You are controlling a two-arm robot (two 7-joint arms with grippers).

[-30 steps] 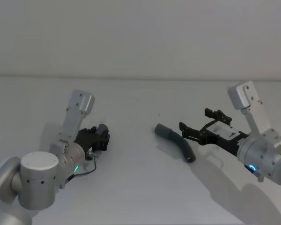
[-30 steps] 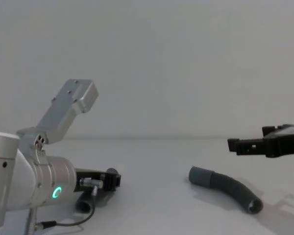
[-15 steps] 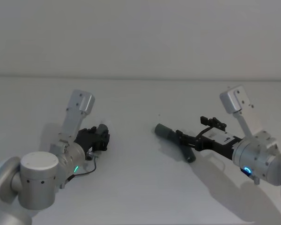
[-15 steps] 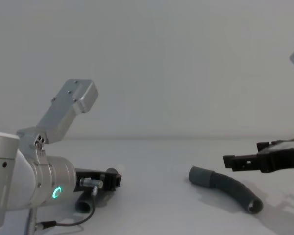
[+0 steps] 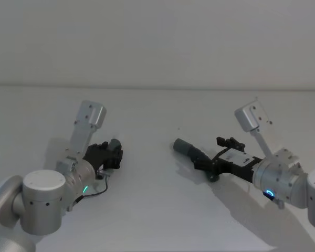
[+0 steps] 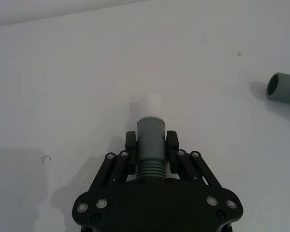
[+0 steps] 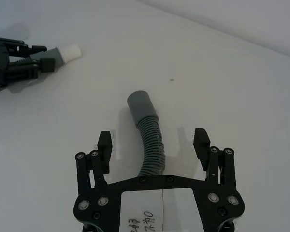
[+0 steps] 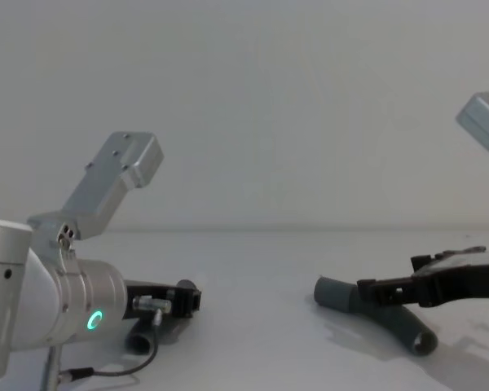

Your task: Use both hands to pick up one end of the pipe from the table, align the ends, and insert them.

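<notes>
Now at right-hand pickup. Holds shorter piece [image 6: 150, 128] clenched in left gripper [image 6: 151, 144], low at left; straddles longer piece [image 7: 147, 128] on table [image 5: 147, 210], right gripper [image 7: 153, 139] spread. Next, likely: clamp, lift, aim collar [image 7: 139, 104] at tip [image 6: 150, 105].

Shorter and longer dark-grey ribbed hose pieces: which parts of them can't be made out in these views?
Shorter dark-grey ribbed hose piece: left wrist view, most of its ribbed length is hidden under the black left gripper clamped on it.
Longer dark-grey ribbed hose piece: right wrist view, its near end is hidden under the open black right gripper straddling it.
Its smooth collar: left wrist view, cut off by the picture's edge.
</notes>
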